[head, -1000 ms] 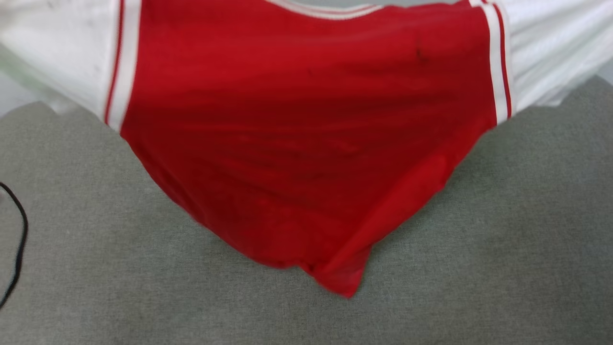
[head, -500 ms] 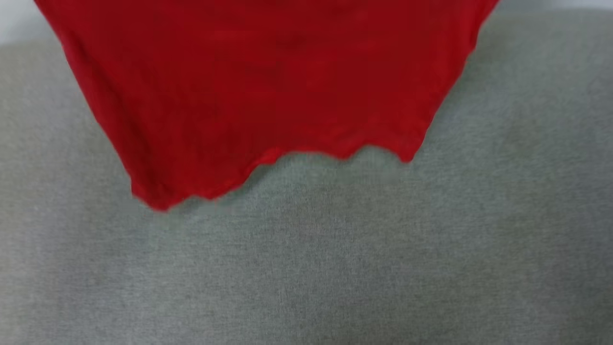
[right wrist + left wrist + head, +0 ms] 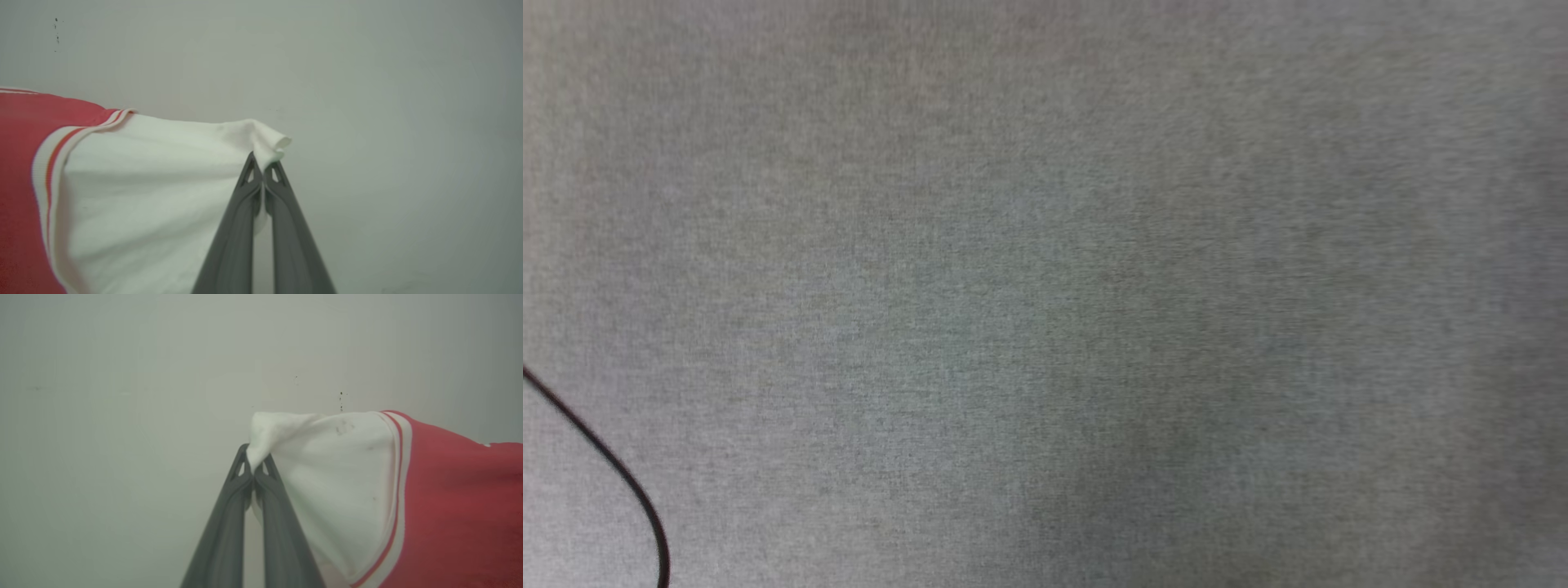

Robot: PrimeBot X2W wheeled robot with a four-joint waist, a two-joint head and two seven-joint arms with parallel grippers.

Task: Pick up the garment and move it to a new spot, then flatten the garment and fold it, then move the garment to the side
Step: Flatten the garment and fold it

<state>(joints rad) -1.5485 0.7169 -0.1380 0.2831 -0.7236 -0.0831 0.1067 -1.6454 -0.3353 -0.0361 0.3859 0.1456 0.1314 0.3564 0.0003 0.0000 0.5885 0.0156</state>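
Spreading across the head view lies a grey woven surface (image 3: 1094,286), slightly blurred. In both wrist views a pale, plain backdrop (image 3: 122,375) stands behind everything, with a few dark specks on it. Against it the garment (image 3: 449,498) is held up off the surface, with a red body in the middle, a white sleeve at either end and striped trim at each sleeve seam. The left gripper (image 3: 254,457) has its jaws pressed together on the bunched edge of one white sleeve. The right gripper (image 3: 263,165) pinches the other sleeve's edge likewise, and the cloth stretches between them. A thin black cable (image 3: 613,465) curves across the grey surface's lower-left corner.
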